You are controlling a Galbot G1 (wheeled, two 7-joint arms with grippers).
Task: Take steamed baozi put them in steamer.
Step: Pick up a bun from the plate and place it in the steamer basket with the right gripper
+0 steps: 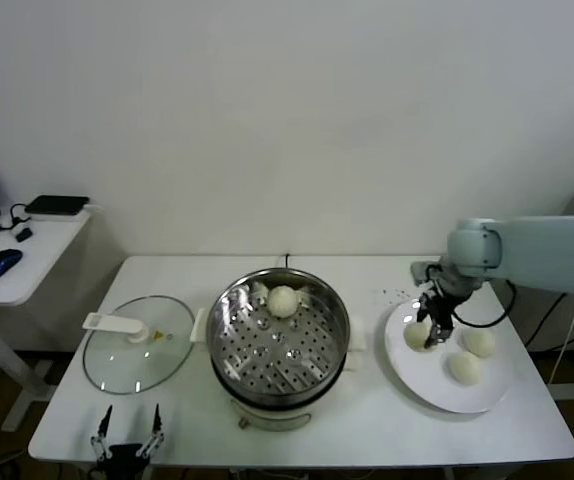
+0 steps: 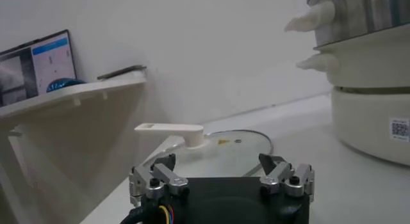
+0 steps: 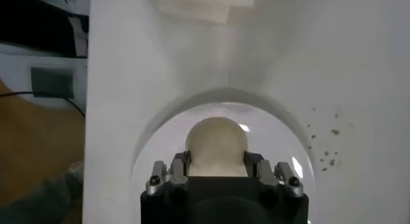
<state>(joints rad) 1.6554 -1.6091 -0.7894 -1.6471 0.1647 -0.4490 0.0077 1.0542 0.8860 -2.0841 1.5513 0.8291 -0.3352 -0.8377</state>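
— At the left edge of the surface, what waits?
— Left pincer, spread wide, near the glass lid.
— And the steamer?
— One bun inside. On the plate, the right pincer clenches another bun; two lie beside.

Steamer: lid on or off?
Off. The glass lid lies flat on the table beside the steamer, which stands open with one baozi inside.

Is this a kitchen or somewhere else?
Probably a lab or office set up for cooking practice, not a real kitchen: a steamer and plate sit on a plain white table, beside a desk with a computer mouse.
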